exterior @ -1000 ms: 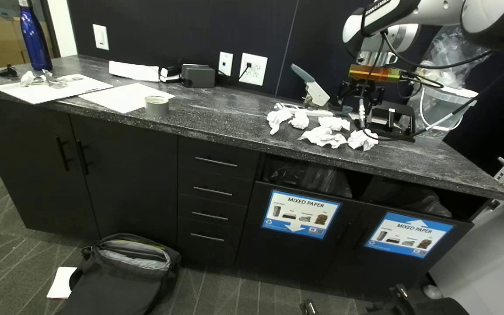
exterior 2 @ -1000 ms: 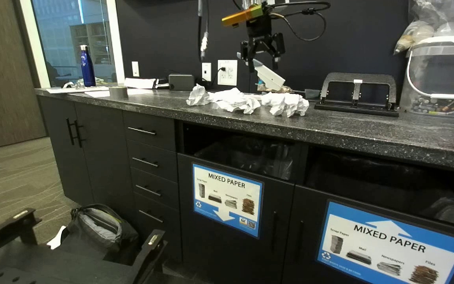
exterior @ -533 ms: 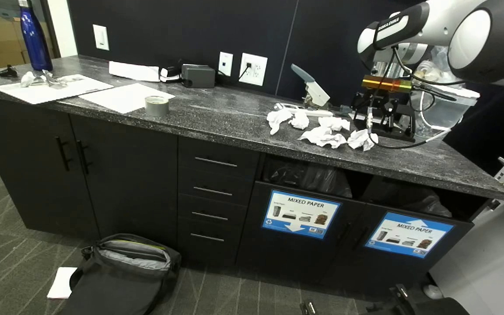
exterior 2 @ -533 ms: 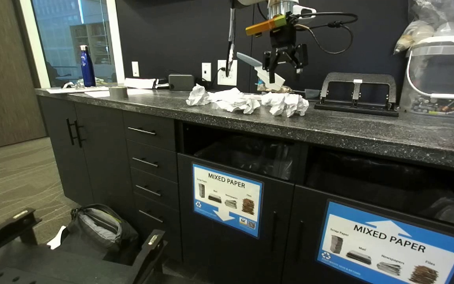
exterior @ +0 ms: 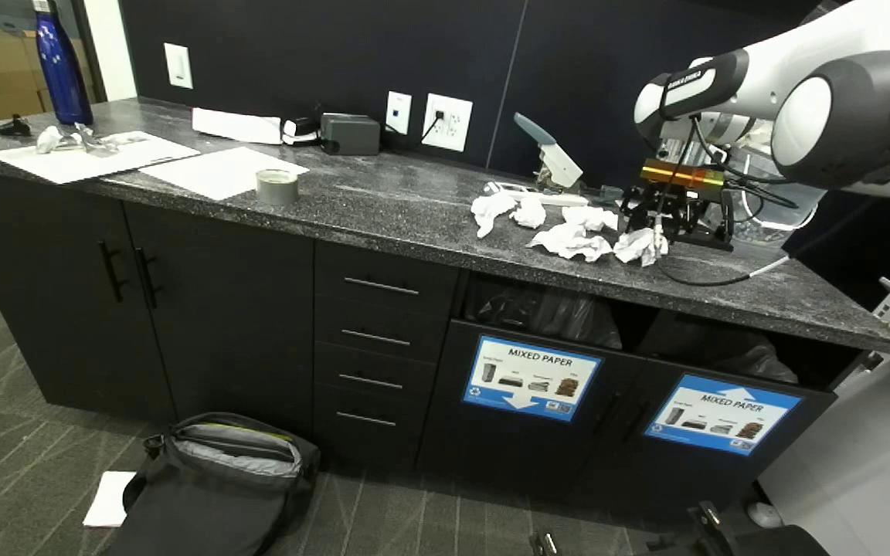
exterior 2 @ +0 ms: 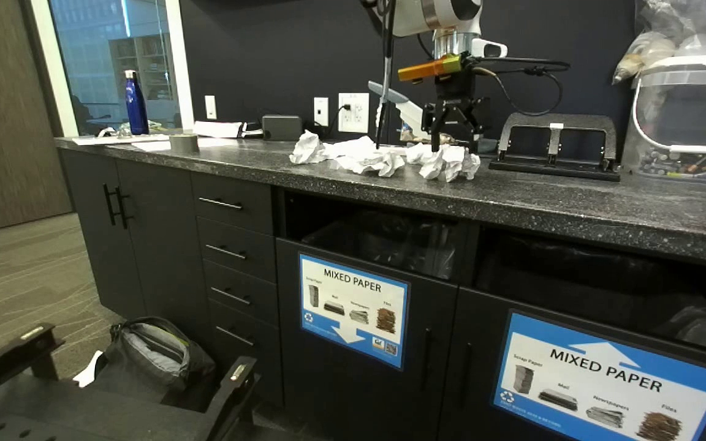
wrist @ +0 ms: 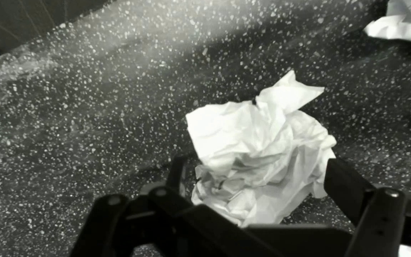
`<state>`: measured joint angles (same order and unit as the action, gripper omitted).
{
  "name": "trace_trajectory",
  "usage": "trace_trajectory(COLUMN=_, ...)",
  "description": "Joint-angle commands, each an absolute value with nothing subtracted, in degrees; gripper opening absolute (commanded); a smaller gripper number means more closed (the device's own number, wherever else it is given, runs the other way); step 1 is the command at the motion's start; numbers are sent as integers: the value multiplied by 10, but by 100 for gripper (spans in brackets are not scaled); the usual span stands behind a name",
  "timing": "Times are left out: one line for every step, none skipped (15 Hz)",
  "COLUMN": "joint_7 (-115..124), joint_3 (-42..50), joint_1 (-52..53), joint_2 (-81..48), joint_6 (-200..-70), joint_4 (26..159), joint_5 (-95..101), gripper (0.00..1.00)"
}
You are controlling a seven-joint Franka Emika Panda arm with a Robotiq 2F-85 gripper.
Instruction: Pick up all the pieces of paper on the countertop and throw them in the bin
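Observation:
Several crumpled white pieces of paper lie in a cluster on the dark speckled countertop (exterior: 383,197). The rightmost wad (exterior: 636,247) is directly under my gripper (exterior 2: 455,147). In the wrist view this wad (wrist: 262,142) fills the space ahead of my gripper (wrist: 258,169), whose fingers are wide open, one on either side. Whether they touch the paper I cannot tell. Another wad (wrist: 401,26) shows at that view's upper right. Below the counter, the bin (exterior: 530,440) has a dark slot and a blue-and-white label; a similar labelled front is to its right.
A black hole punch (exterior 2: 555,165) stands just right of the gripper, with a clear bucket (exterior 2: 690,116) beyond. Behind the wads is a stapler (exterior: 562,166). Farther left are a tape roll (exterior: 276,189), flat sheets (exterior: 217,171) and a blue bottle (exterior: 61,69).
My gripper has come down and shifted right in the exterior view facing the bins, ending low at the rightmost wad. It has stayed open. The wads have not moved.

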<state>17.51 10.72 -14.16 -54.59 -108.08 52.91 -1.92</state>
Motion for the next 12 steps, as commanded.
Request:
trace_trajectory(joint_7=157, joint_3=100, joint_1=-161, joint_2=-592, joint_6=-1106, joint_4=474, joint_5=-28, gripper=100)
trace_trajectory(joint_7=156, joint_3=99, joint_1=-164, joint_2=-598, joint_6=-1114, joint_4=472, joint_5=-29, gripper=100)
trace_trajectory(joint_7=153, joint_3=99, joint_1=-164, joint_2=-605, joint_6=-1123, joint_4=471, joint_5=-27, gripper=100)
trace_trajectory(joint_7=151, joint_3=97, joint_1=-166, joint_2=-608, joint_6=-1127, joint_4=471, joint_5=-28, gripper=75)
trace_trajectory(joint_7=146, joint_3=96, joint_1=-168, joint_2=-611, joint_6=-1131, joint_4=473, joint_5=-28, gripper=74)
trace_trajectory(joint_7=141, joint_3=95, joint_1=-167, joint_2=-610, joint_6=-1136, joint_4=480, joint_5=-25, gripper=68)
trace_trajectory(joint_7=136, joint_3=95, joint_1=-166, joint_2=-610, joint_6=-1138, joint_4=484, joint_5=-25, gripper=58)
trace_trajectory(joint_7=132, joint_3=95, joint_1=-166, joint_2=-606, joint_6=-1137, joint_4=489, joint_5=-24, gripper=50)
trace_trajectory(joint_7=128, joint_3=94, joint_1=-163, joint_2=-601, joint_6=-1139, joint_4=498, joint_5=-24, gripper=42)
trace_trajectory(joint_7=123, joint_3=93, joint_1=-162, joint_2=-596, joint_6=-1137, joint_4=504, joint_5=-23, gripper=35)
trace_trajectory(joint_7=119, joint_3=92, joint_1=-161, joint_2=-591, joint_6=-1137, joint_4=512, joint_5=-22, gripper=28)
trace_trajectory(joint_7=119, joint_3=94, joint_1=-156, joint_2=-585, joint_6=-1145, joint_4=526, joint_5=-19, gripper=20)
